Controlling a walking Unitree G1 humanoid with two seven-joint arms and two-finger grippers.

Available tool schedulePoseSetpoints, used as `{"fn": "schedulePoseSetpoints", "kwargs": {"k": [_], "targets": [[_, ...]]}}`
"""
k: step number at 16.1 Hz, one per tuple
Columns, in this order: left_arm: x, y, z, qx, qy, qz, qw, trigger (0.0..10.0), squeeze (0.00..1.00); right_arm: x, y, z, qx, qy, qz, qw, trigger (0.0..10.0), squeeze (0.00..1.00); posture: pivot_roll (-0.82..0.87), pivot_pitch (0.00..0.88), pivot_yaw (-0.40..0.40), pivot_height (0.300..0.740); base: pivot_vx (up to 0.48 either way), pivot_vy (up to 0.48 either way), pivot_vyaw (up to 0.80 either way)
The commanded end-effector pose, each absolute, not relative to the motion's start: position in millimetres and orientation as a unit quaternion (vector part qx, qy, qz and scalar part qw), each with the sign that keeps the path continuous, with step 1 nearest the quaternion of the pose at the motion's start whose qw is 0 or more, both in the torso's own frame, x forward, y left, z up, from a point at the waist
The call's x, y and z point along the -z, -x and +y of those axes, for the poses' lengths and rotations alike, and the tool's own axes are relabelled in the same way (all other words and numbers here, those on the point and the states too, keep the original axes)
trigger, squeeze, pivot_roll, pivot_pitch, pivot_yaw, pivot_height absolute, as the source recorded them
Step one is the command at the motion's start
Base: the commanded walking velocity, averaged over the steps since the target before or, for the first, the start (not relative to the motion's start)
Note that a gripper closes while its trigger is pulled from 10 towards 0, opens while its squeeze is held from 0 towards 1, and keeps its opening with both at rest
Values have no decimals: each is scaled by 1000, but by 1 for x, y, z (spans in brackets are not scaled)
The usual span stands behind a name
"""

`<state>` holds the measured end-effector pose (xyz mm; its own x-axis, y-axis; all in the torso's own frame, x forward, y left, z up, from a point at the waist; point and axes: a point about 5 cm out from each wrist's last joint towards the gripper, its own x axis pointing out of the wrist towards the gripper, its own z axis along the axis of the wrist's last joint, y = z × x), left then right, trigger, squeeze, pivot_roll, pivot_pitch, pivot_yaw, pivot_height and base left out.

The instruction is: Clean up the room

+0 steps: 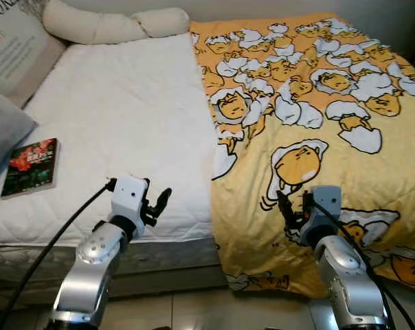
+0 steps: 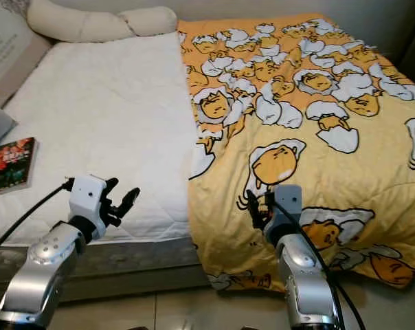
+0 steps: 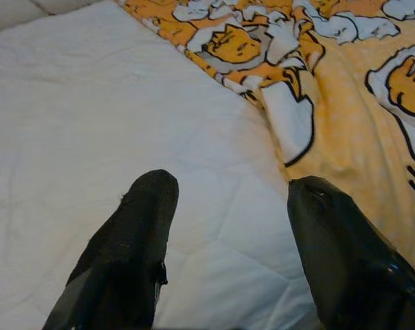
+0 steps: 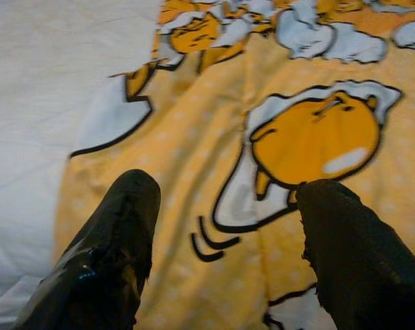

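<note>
The yellow blanket with its egg-and-yolk cartoon print covers the right half of the bed, from the headboard end down over the foot edge, where it hangs toward the floor. Its long free edge runs straight away from the robot along the middle of the white mattress, and that edge is what the coming move likely turns on. The right claw hovers directly over the blanket's near part, fingers spread apart with nothing between them; in its wrist view the cloth lies just below and ahead of the fingertips, with the near left corner a little toward the mattress side. The left claw also stands spread and empty, over bare mattress near the foot, with the blanket's edge just off to its right. So the right arm is nearer the cloth itself, while the left is about as close to the free edge. A book lies on the mattress well to the left, beside a grey pillow
</note>
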<state>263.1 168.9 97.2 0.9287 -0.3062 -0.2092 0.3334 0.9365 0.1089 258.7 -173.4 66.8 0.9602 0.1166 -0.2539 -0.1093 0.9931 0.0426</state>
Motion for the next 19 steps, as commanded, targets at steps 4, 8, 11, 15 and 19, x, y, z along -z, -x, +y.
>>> {"fn": "schedulePoseSetpoints", "kwargs": {"k": [4,8,11,15,19], "targets": [[-99,-265,174,159,-67,89,981,10000,0,-74,-262,-168,-80,-1,120,989,10000,0,-18,0,63,740,299,0,600],[-99,-261,177,158,-63,93,981,10000,0,-73,-261,-166,-82,-32,121,989,10000,0,-2,0,62,740,308,0,200],[-98,-260,176,158,-61,94,981,10000,0,-74,-260,-166,-88,-26,121,988,10000,0,-5,0,64,740,309,0,0],[-97,-260,174,161,-59,95,981,10000,0,-72,-257,-166,-92,-28,129,987,10000,0,-12,0,67,740,308,0,0],[-97,-261,172,162,-55,95,981,10000,0,-73,-255,-168,-92,-22,133,987,10000,0,-17,0,60,740,301,0,0]]}}
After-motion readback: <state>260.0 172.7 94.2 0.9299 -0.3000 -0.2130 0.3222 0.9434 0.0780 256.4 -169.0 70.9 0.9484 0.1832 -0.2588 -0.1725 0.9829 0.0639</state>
